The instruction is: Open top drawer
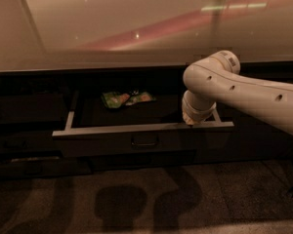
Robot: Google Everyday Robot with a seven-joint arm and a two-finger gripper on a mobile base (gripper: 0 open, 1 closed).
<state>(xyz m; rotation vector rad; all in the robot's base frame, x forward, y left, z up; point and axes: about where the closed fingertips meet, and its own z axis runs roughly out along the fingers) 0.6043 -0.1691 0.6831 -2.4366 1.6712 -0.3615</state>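
The top drawer [107, 143] stands pulled out below the counter, its dark front carrying a small loop handle [144, 141] at the centre. Pale rails run along both sides, and the top edge of the front catches the light. My white arm [244, 91] reaches in from the right and bends down at the elbow. My gripper [193, 119] sits at the end of the wrist, at the right part of the drawer's front edge, mostly hidden by the wrist. A green snack bag [126, 99] lies on the drawer floor toward the back.
A pale counter top [112, 28] spans the view above the drawer. Dark cabinet fronts [24, 111] flank the drawer at the left, with lower fronts beneath. Brown speckled floor [136, 199] stretches in front, crossed by the arm's shadow.
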